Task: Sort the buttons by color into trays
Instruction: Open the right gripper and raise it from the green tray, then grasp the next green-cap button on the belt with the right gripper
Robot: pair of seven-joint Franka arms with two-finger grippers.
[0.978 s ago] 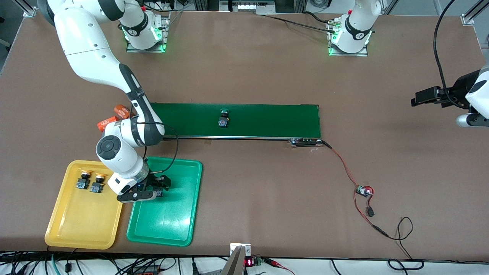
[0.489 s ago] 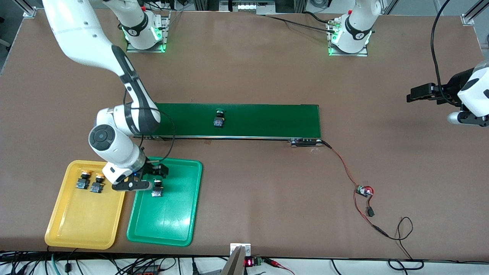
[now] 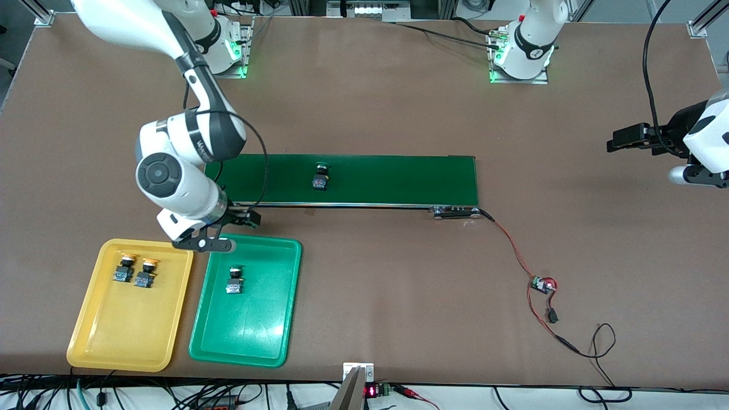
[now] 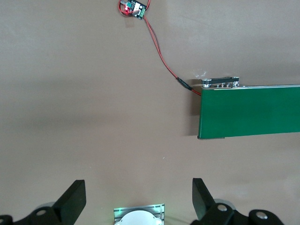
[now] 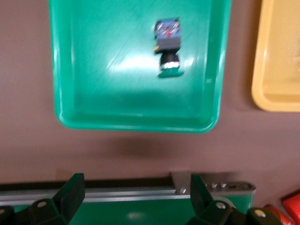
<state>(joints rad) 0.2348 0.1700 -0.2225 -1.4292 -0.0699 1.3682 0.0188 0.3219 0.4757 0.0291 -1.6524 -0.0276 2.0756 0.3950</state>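
A green button (image 3: pixel 233 279) lies in the green tray (image 3: pixel 267 319); it also shows in the right wrist view (image 5: pixel 168 44) in that tray (image 5: pixel 75 75). Two yellow-orange buttons (image 3: pixel 125 267) (image 3: pixel 146 272) lie in the yellow tray (image 3: pixel 125 330). Another green button (image 3: pixel 321 176) rides on the dark-green conveyor belt (image 3: pixel 398 179). My right gripper (image 3: pixel 228 228) is open and empty, up over the belt's edge (image 5: pixel 136 197) next to the green tray. My left gripper (image 4: pixel 139 206) is open and empty, waiting over bare table at the left arm's end.
A red wire (image 3: pixel 512 250) runs from the belt's motor end (image 3: pixel 455 212) to a small circuit board (image 3: pixel 544 283). Orange cylinders (image 5: pixel 293 208) peek in by the belt's end in the right wrist view.
My right gripper let go of the green button in the green tray, rose and drew back toward the belt. The green button on the belt moved toward the right arm's end.
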